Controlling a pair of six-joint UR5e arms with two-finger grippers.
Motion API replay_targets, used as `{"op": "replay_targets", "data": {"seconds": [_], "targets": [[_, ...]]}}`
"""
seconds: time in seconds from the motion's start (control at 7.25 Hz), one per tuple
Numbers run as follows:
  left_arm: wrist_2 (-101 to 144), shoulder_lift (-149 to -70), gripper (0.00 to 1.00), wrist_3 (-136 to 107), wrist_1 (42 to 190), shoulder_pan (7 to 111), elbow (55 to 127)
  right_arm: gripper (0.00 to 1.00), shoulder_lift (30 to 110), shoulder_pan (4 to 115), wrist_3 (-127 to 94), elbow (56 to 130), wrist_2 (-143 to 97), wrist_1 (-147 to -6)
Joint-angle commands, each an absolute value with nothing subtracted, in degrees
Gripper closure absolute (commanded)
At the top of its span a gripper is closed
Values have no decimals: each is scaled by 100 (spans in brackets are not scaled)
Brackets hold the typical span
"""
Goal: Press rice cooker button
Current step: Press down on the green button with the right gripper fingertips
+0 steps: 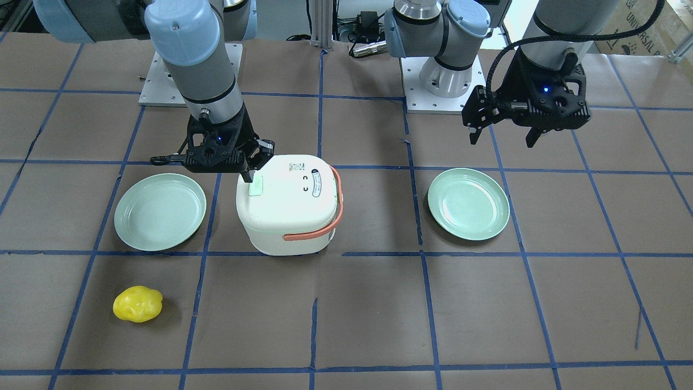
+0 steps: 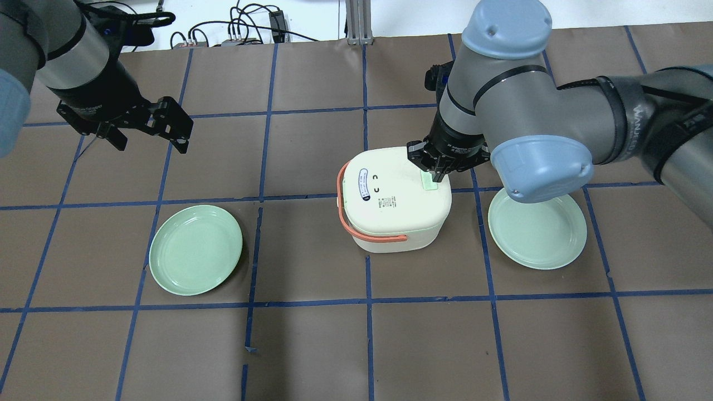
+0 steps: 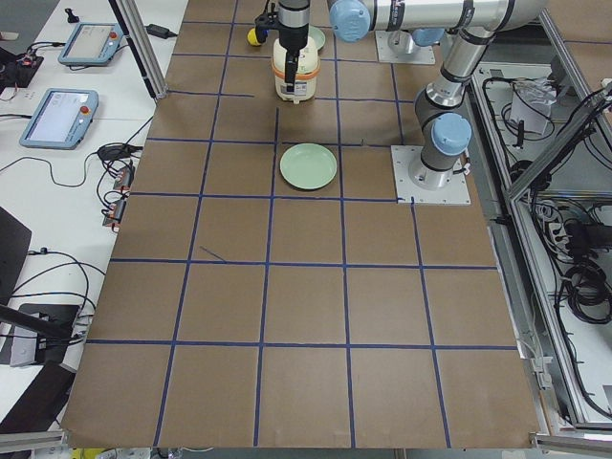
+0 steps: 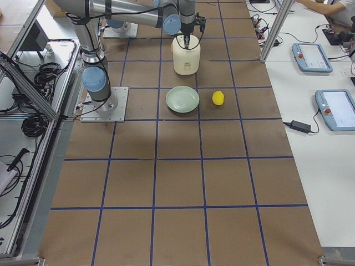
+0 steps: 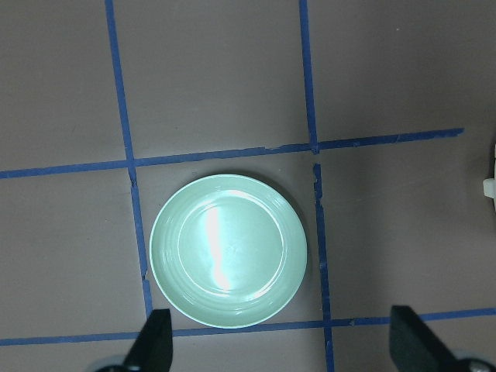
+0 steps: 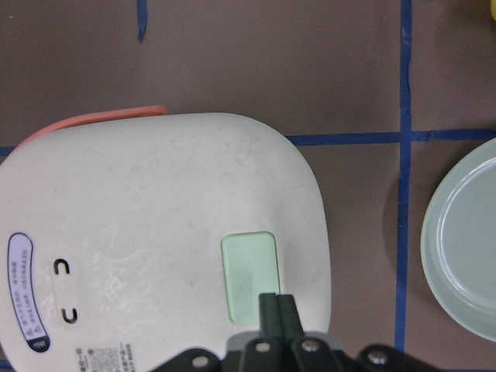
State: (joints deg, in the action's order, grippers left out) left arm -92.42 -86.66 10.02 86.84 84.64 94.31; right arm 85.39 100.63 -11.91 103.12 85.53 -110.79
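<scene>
A white rice cooker [image 2: 390,197] with an orange handle stands mid-table, also in the front view [image 1: 287,203]. Its pale green button [image 6: 249,275] sits on the lid, seen too in the overhead view [image 2: 428,181] and front view [image 1: 255,184]. My right gripper [image 6: 276,304] is shut, its fingertips together over the near edge of the button; touching or just above, I cannot tell. It shows in the overhead view [image 2: 440,176] and front view [image 1: 249,176]. My left gripper [image 2: 150,142] is open and empty, high above the table, seen also from the front [image 1: 503,138].
A green plate [image 2: 196,249] lies on the robot's left, also in the left wrist view [image 5: 229,250]. Another green plate [image 2: 537,228] lies just right of the cooker. A yellow lemon-like object [image 1: 137,304] lies at the front on the robot's right.
</scene>
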Motion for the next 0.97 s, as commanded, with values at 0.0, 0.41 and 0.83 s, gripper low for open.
{"op": "replay_targets", "data": {"seconds": [0.0,0.41,0.83], "targets": [[-9237,-8666,0,1002,8684,8464,9431,92,8508,10072,-1195,10327,8525,-11180],[-9237,-8666,0,1002,8684,8464,9431,92,8446,10072,-1257,10301,8508,-11188],[-9246,-8666,0,1002,8684,8464,9431,92,8376,10072,-1257,10292,8508,-11197]]}}
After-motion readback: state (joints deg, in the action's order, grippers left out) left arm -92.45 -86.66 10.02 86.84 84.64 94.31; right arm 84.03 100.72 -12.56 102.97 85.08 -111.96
